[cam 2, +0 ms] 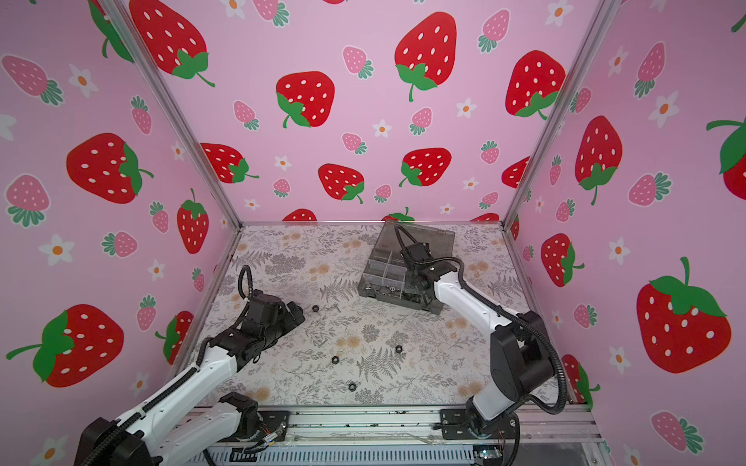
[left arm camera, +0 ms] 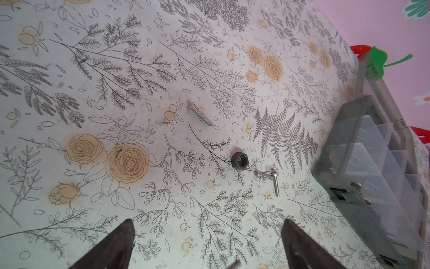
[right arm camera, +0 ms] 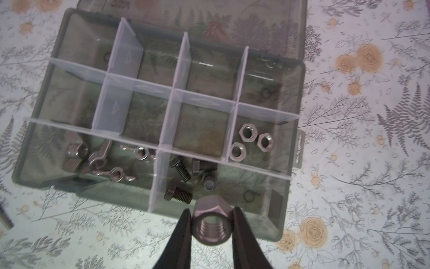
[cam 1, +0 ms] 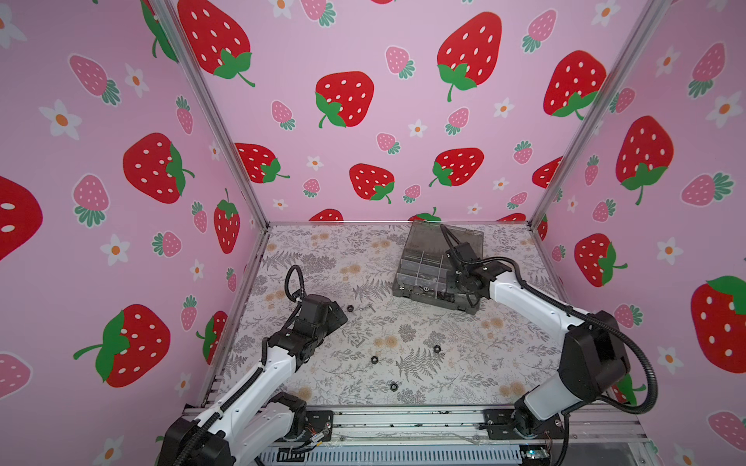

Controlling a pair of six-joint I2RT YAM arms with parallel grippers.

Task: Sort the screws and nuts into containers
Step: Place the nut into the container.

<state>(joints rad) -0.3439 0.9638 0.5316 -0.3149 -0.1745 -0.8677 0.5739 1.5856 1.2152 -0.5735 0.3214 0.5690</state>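
The grey translucent organiser box lies open at the back right in both top views, lid tipped back. My right gripper hovers over its near edge, shut on a silver threaded hex nut. In the containers I see silver hex nuts, black bolts and wing nuts. My left gripper stands open, low over the mat, nothing between its fingers. Ahead of it lie a black hex nut, a silver screw and a wing nut with a screw.
Several black hex nuts lie loose on the floral mat, with a small silver screw nearby. Pink strawberry walls close off three sides. A metal rail runs along the front edge.
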